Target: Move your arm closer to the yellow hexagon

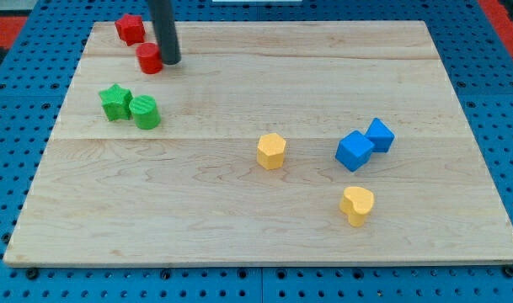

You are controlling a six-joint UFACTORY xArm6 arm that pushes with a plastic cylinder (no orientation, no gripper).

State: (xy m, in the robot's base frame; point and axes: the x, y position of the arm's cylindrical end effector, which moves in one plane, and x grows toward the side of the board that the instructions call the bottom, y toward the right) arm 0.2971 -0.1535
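There are no jaws here to open or close – the arm ends in a rod, its tip touching the red cylinder. To reach the yellow hexagon well, it should probably slide toward the view's lower right – away from the green blocks.

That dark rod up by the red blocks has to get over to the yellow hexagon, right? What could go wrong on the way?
1. My tip sits right beside the red cylinder; a sloppy start could nudge it.
2. The green star and green cylinder lie below my tip, so a path dipping too early might clip them.
3. Overshooting could shove the yellow hexagon toward the blue cube and blue triangle, or I could head for the yellow heart by mistake.
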